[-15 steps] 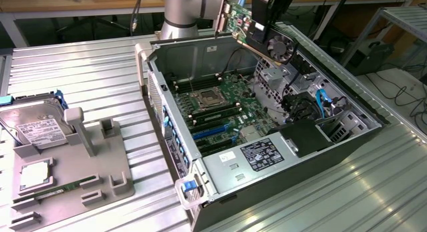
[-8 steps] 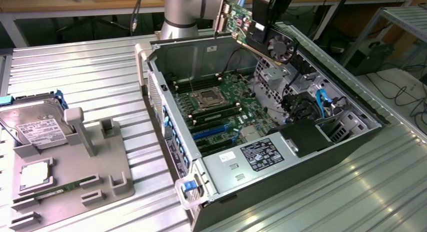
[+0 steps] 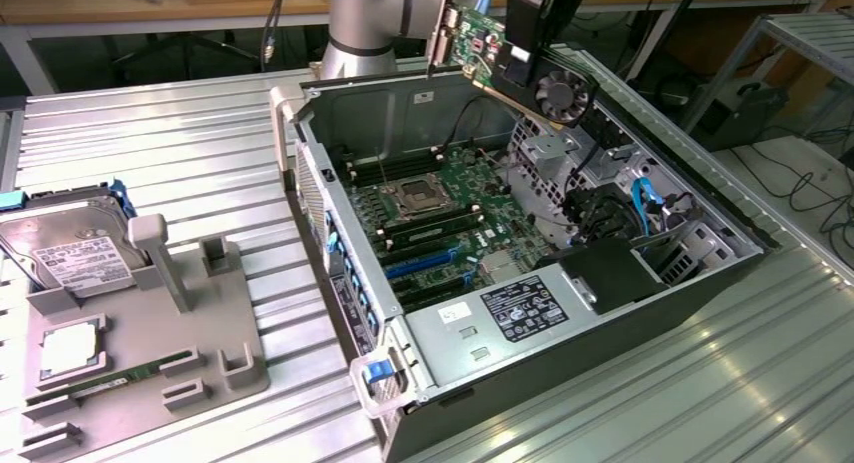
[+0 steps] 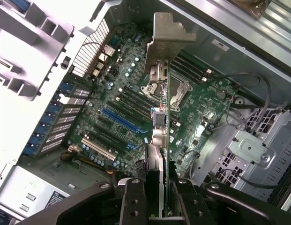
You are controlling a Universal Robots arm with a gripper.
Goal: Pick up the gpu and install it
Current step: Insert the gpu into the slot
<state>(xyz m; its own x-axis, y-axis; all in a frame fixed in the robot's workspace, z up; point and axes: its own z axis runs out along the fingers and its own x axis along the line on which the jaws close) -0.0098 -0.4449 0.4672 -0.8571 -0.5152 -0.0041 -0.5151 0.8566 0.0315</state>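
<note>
Hanging clamped in claw (image 4: 160,206), gpu (image 3: 487,48) above open case's (image 3: 310,173) motherboard (image 3: 447,198).

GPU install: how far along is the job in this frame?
Done: the gpu is picked up, clamped in the gripper. In hand: it hangs over the open computer case, above the motherboard, with its bracket end pointing away from the gripper. Left: seating it. The card is not yet in any slot, and the blue slot below it is empty.

gpu (image 3: 491,43) above the computer case (image 3: 360,113)
</note>
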